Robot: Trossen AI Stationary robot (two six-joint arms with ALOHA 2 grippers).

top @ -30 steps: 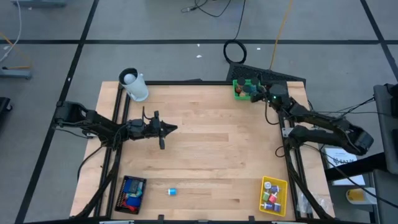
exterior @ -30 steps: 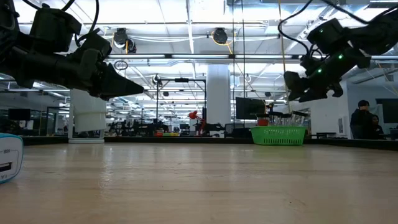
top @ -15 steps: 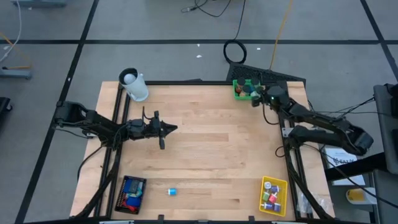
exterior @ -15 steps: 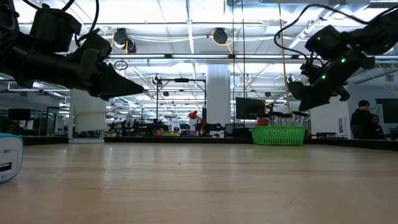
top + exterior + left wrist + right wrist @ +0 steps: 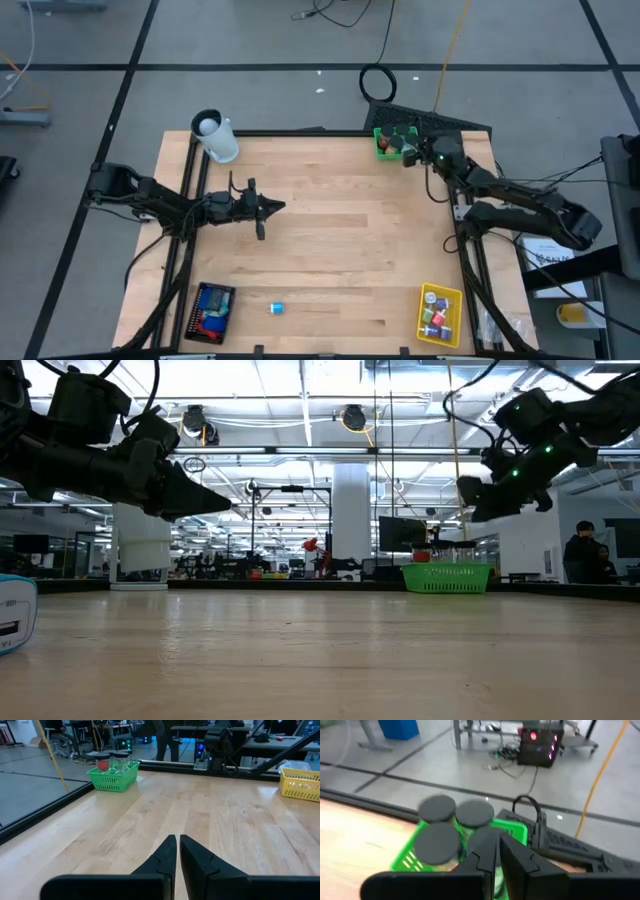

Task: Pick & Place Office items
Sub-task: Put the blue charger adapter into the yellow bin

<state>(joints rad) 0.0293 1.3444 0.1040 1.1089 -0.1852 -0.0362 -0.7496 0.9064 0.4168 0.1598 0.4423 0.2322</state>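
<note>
Hovering over green tray (image 5: 388, 141) — right gripper (image 5: 409, 157), closed.

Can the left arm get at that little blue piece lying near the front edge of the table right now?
Probably yes. The blue piece lies alone on bare wood between the black tray and yellow tray, and the shut left gripper hangs over open table with nothing between.

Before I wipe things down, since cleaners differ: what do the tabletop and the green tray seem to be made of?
Tabletop: looks like pale wood, smooth with a slight sheen; plank seams and grain show. Green tray: probably plastic, perhaps coated wire; its walls are an open mesh in one even bright green.
</note>
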